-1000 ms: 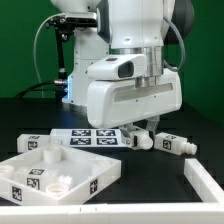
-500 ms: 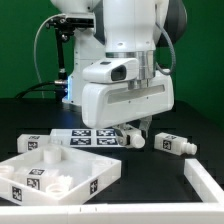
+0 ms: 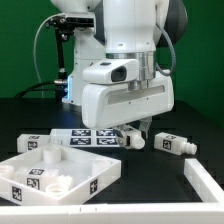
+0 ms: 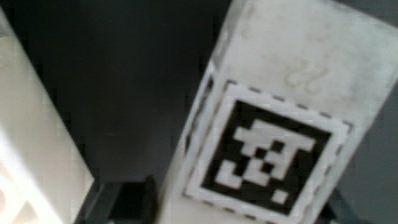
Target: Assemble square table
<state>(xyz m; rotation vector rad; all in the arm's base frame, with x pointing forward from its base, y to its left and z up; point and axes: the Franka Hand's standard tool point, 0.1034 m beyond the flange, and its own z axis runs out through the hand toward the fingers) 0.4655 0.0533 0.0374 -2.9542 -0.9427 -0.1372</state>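
Since the arm has shifted toward the exterior view's left and is still moving, we find the gripper point(image 3: 130, 134) clamped on a leg point(image 3: 138, 140) (its tag fills the wrist view) just beside the marker board point(image 3: 85, 135); we judge carriage to the top point(image 3: 70, 168) comes next

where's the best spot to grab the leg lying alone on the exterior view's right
I'd take the leg across its middle, from straight above, closing on its two long sides: it lies flat on the table with both sides clear.
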